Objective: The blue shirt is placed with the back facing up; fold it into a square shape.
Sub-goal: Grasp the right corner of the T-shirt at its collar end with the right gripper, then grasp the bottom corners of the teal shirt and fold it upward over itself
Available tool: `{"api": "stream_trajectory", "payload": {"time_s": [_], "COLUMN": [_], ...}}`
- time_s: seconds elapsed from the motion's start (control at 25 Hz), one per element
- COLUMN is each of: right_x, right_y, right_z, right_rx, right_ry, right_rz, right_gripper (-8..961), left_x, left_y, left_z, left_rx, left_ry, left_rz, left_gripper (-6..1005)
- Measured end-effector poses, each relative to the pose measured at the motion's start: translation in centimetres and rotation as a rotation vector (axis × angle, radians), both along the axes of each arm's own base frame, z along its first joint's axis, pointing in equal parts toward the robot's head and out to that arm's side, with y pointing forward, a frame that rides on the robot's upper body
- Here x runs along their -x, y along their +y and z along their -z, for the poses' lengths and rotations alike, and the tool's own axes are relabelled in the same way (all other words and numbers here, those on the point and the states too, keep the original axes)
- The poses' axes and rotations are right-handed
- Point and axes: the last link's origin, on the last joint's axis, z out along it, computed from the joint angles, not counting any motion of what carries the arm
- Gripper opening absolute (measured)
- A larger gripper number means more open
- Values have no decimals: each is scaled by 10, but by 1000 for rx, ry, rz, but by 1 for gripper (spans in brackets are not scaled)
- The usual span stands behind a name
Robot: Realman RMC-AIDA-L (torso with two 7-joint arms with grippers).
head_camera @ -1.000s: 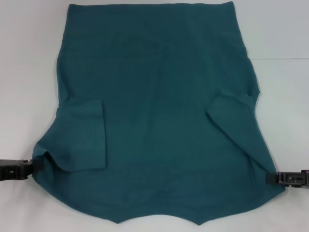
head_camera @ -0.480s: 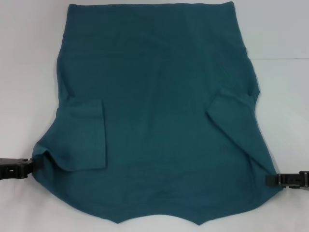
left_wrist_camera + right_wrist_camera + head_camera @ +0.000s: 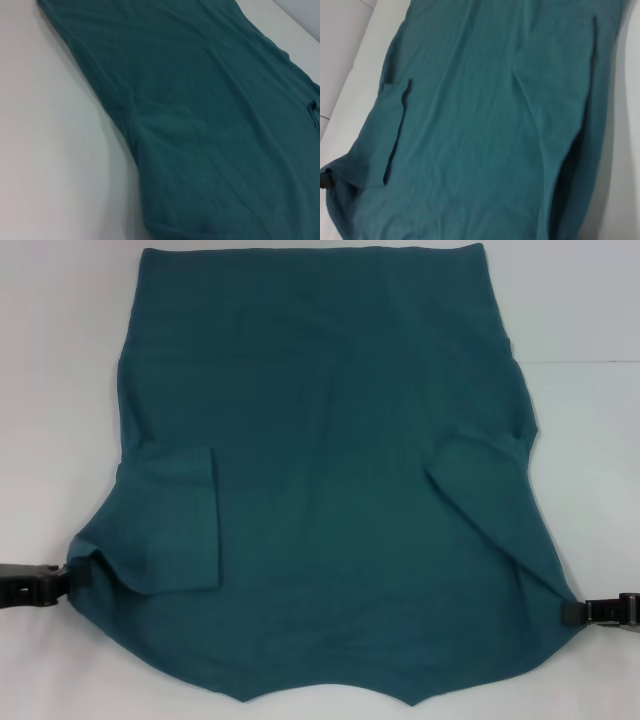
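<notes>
White table [image 3: 580, 300] bears the blue shirt [image 3: 330, 490], hands at its edges.

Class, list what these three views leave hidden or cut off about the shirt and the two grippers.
- Blue shirt: underside hidden.
- Left gripper: fingertips partly hidden in bunched fabric, head view.
- Right gripper: meets the shirt's edge; grip unclear.
- Wrist views: neither arm's own fingers appear.

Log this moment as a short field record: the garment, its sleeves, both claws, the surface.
garment: blue shirt, spread flat, plain side up
sleeves: both folded inward onto the body
left claw: at the shirt's near left shoulder edge, fabric bunched there
right claw: at the shirt's near right shoulder edge
claw state: left shut on the fabric, cannot tell for right
surface: white table
fold progress: body not yet folded over
</notes>
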Motion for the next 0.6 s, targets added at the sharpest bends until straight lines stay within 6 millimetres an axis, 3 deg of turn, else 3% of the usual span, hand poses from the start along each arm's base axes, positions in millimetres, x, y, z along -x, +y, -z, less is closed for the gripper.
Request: {"api": "stream_trajectory", "payload": {"time_s": [0.24, 0.6], "right_x": [-2, -7], "right_y": [1, -5], "right_z": [-4, -12], "right_rx": [-33, -69], "right_ry": [10, 31], "right_rz": [5, 2], "right_gripper": [56, 56], "left_x": [-1, -3], "left_y": [2, 0], "left_z": [0, -2], "left_rx": [-1, 4], "left_ry": [1, -12], "left_rz": [3, 3], "left_gripper": [3, 2]}}
